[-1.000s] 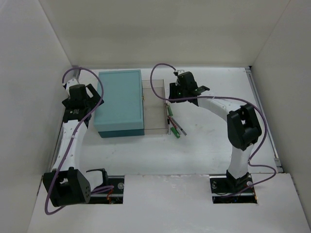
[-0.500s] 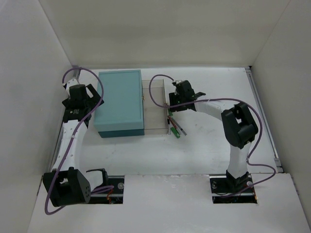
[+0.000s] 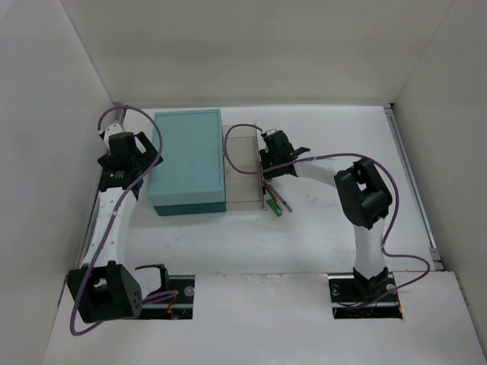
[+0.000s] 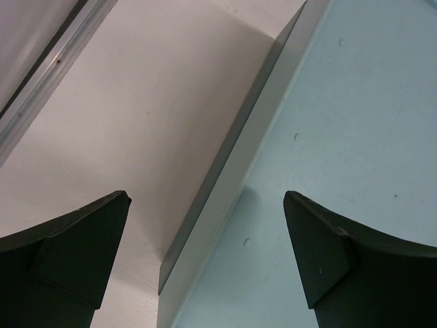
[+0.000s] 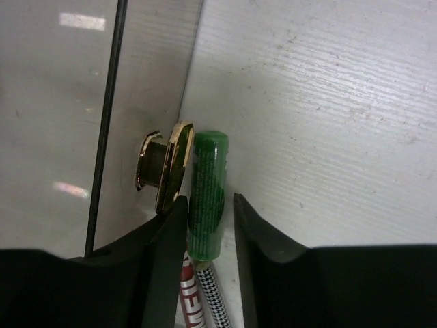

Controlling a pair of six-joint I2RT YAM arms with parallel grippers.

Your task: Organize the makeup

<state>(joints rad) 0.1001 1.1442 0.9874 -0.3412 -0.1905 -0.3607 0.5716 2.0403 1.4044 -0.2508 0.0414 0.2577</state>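
The makeup lies in a small pile (image 3: 272, 199) on the table beside the right edge of a clear pulled-out drawer (image 3: 242, 171). In the right wrist view I see a green tube (image 5: 207, 184), a red pencil (image 5: 190, 304) and a black-and-white checked pencil (image 5: 217, 307) under it. My right gripper (image 3: 268, 169) (image 5: 209, 201) is down over the tube with its jaws narrowly open either side of it; the left finger touches it and a slim gap shows on the right. My left gripper (image 3: 146, 156) (image 4: 206, 198) is open and empty over the teal box's left edge. Other cosmetics show in the top view.
The big teal box (image 3: 186, 160) (image 4: 341, 137) stands at the back left of centre, its clear drawer pulled out to the right. A gold knob (image 5: 164, 171) on the drawer front sits right against the green tube. White walls enclose the table.
My right gripper has moved down and slightly nearer, onto the makeup pile by the drawer's edge. The left arm has not moved.
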